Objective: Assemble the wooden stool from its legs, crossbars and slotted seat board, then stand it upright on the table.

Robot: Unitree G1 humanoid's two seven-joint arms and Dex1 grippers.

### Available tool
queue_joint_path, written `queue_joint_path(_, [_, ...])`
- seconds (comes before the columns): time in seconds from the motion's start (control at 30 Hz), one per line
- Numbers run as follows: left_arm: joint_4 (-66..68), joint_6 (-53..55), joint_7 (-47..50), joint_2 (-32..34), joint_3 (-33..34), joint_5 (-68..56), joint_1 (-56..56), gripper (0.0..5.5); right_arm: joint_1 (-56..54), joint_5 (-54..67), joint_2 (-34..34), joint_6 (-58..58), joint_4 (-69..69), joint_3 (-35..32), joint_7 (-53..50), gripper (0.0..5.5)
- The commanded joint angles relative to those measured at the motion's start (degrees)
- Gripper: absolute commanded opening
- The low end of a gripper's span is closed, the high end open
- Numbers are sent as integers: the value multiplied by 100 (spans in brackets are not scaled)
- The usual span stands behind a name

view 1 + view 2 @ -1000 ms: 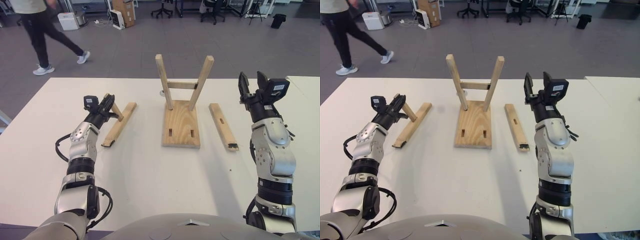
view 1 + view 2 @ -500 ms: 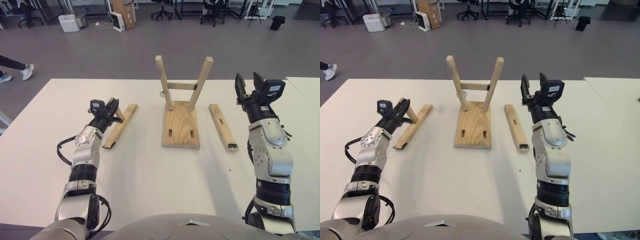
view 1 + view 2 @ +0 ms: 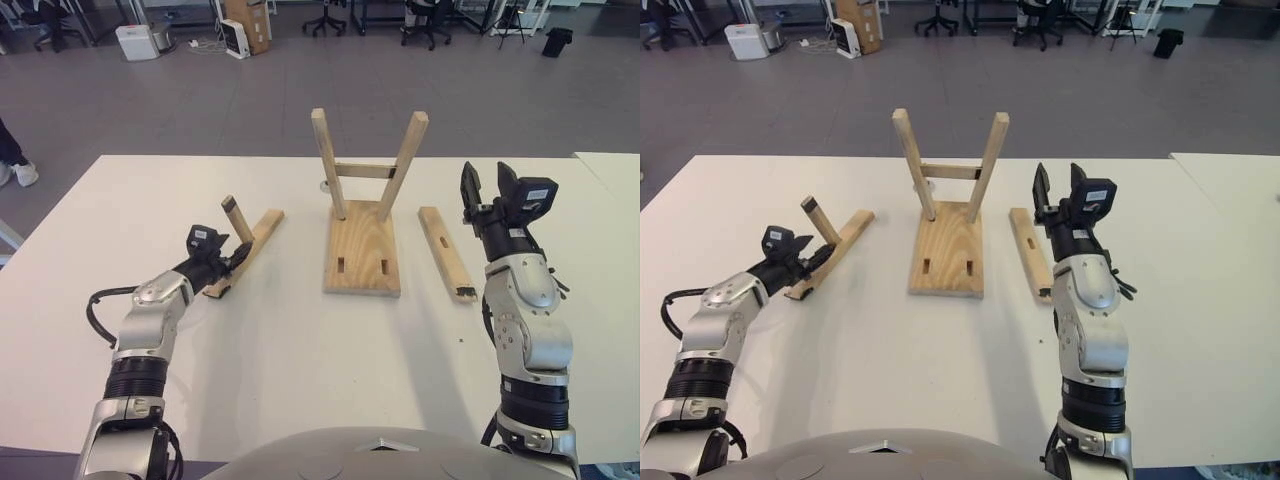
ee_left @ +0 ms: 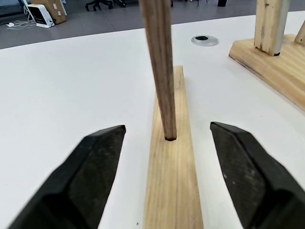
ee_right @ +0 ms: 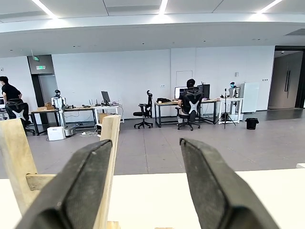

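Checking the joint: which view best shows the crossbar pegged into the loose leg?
Left wrist view: the crossbar enters its hole in the leg close up, inside the open left pincer. Eye views show it small, slanting upward; the right wrist view faces the mounted legs.
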Motion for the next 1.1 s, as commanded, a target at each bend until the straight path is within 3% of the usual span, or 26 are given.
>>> queue_joint_path(0.03, [-188,626,-83,271,-117,80,210,377,49,-46,74,-51,-81,-18,-84,267])
queue_joint_path(0.27, [-81,1110,-364,445,-365,141,354,377,-5,-94,120,-57,13,0,-134,267])
queue_joint_path(0.57, [361,790,-506,574,-428,230,323,208,11,-137,149,-45,10,-24,-126,267])
queue_joint_path(0.77, [284,923,-726,383,-161,-322,-48,203,-135,383,306,113,-77,-176,-89,267])
queue_joint_path(0.93, [137,1496,-1441,621,944,-1837,-1487,203,-481,3040,635,960,-597,-676,30,267])
queue_joint_path(1.0, [-312,1995,-1930,725,1044,-2524,-1787,203,-571,4108,498,1363,-730,-765,131,267])
queue_joint_path(1.1, [-1088,2740,-2500,821,890,-3360,-1787,203,-684,5603,194,1910,-825,-793,260,329])
